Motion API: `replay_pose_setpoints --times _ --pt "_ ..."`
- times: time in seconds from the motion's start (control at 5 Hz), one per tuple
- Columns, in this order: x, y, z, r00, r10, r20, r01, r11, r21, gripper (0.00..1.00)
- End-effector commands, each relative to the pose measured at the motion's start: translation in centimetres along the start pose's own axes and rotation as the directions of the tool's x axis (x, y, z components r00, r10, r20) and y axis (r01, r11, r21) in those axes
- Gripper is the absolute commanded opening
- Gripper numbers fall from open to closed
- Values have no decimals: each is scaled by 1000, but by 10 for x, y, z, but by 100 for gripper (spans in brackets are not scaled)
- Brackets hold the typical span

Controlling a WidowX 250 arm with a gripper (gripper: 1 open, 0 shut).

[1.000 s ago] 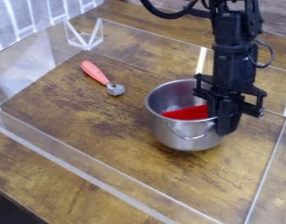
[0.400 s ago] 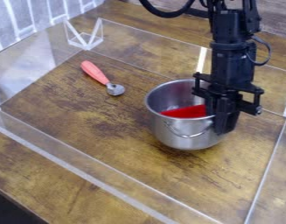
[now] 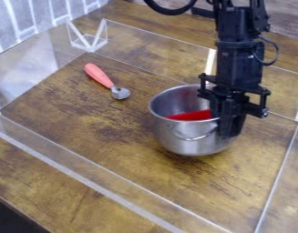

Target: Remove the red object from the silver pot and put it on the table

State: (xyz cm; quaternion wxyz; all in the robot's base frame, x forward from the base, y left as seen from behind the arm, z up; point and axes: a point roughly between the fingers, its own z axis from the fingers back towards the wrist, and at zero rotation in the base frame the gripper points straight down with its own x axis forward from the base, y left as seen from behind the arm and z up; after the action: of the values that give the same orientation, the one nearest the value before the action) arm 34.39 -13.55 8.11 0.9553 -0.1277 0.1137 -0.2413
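Note:
The silver pot point(image 3: 185, 146) stands right of centre on the brown wooden table point(image 3: 78, 123). Inside it lies the red object point(image 3: 185, 116), flat and bright, running toward the pot's right side. My gripper point(image 3: 231, 130) comes steeply down onto the right side of the pot. Its black fingers point(image 3: 236, 114) are shut on the pot's right rim. The near fingertip shows in front of the pot, outside its wall.
A metal spoon with a salmon handle point(image 3: 104, 78) lies left of the pot. A small clear acrylic stand point(image 3: 87, 36) sits at the back left. Low clear acrylic walls point(image 3: 66, 168) edge the table on all sides.
The pot has slid slightly to the left and the gripper has edged a little up and left with it. The fingers have stayed shut.

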Motion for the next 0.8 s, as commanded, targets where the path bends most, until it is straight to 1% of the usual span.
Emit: replay_pose_setpoints --times 0.0,0.4,0.6 --pt "-10 -4 42 995 -27 95 24 999 27 0" --pt "-21 -4 60 993 -36 115 31 999 39 0" --pt "-28 -4 71 991 -34 132 28 999 45 0"
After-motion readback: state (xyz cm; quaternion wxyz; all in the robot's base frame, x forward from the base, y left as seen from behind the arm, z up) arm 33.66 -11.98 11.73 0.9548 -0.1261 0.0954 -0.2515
